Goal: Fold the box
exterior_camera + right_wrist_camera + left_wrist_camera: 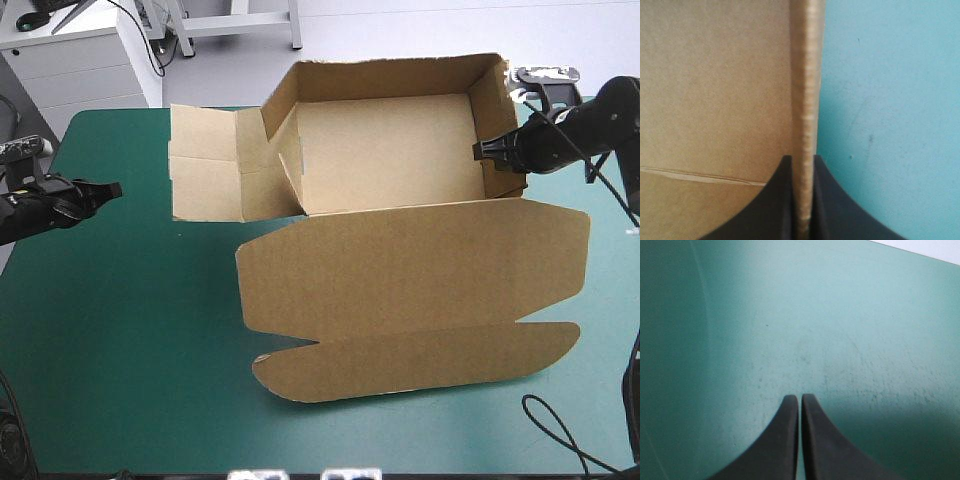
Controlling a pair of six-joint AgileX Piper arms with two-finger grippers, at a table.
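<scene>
Right gripper (801, 159) is clamped on the right wall of the box (715, 90); left gripper (800, 398), closed and empty, hovers over bare teal-green cover (790, 315). Lid (410, 265) lies flat nearest, tray (385, 150) beyond at the table's far edge. Light, stiff board, likely: pinch edges, bend along creases.

Right wrist view: the box (715, 90) runs off the frame, so you see only a patch, and the wall edge pinched in the right gripper (801, 160) is blurred. High view crops the near corners of the table (130, 330).
</scene>
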